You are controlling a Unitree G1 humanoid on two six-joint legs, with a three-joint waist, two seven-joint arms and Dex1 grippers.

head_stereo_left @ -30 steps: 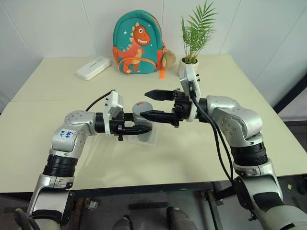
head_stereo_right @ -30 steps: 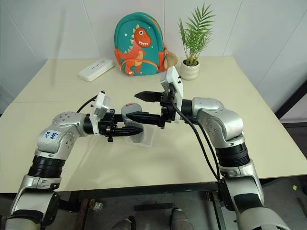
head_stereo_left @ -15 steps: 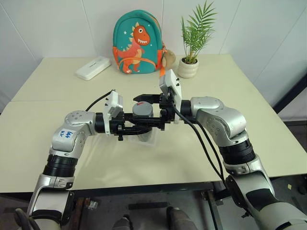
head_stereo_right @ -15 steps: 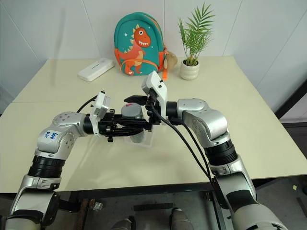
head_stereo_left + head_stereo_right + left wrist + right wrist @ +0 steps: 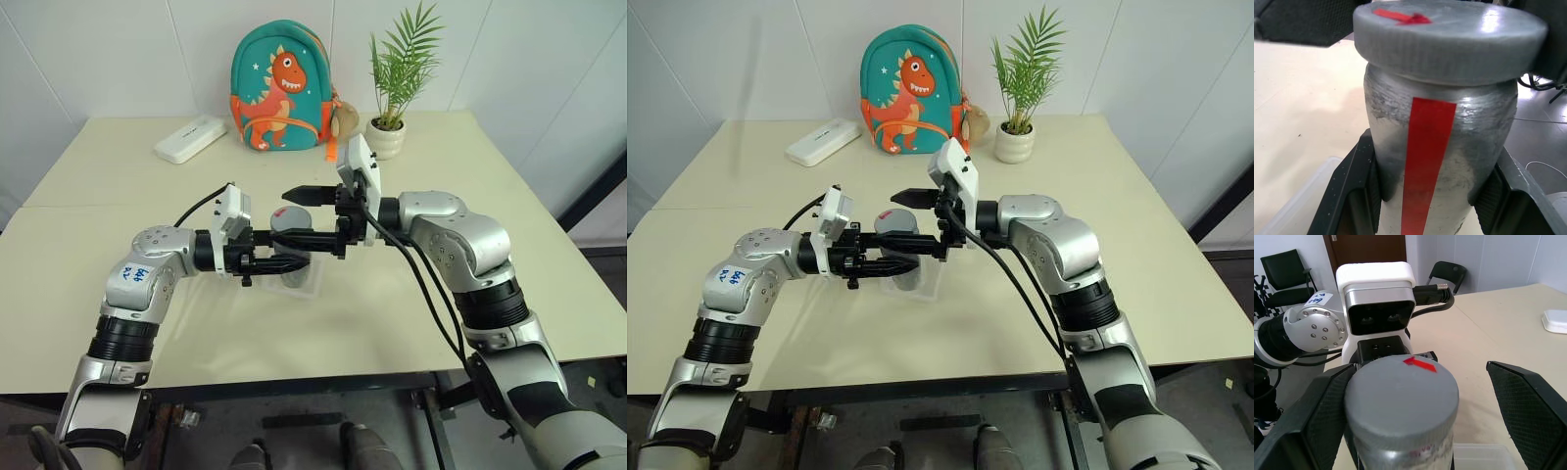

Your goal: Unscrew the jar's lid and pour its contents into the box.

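Two grippers are meeting at the jar [image 5: 1435, 147], held upright above the box [image 5: 306, 279] at mid-desk [image 5: 118, 176]. Left gripper [image 5: 284, 262] is clamping the jar's body; right gripper [image 5: 302, 215] is standing wide, one finger [image 5: 1327, 401] touching the lid [image 5: 1400, 387], the other apart. Jar is looking rigid, smooth, likely slippery and light; the ribbed lid rim is offering the best purchase. Compared with half a second back, the right gripper is sitting slightly withdrawn; the left is staying put.
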